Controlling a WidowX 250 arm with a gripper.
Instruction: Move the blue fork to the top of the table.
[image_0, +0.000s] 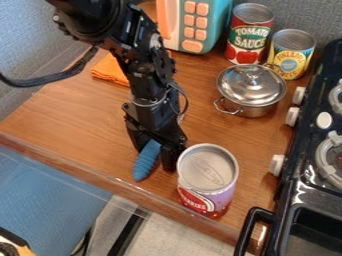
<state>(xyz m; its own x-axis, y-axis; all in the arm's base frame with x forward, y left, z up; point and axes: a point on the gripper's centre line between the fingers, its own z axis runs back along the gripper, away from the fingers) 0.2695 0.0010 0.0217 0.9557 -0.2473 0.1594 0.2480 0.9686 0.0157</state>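
Just beside the purple can, which is wrapped in a printed label, the blue fork is seen at the gripper; its opening and any hold cannot be told.

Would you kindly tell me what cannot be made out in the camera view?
In the camera view:
Upper end of the blue fork: hidden by the pincer.
Right end of the orange cloth: behind the arm.
Inside of the pot: covered by its lid.
Far side of the stove: cut off by the right edge.
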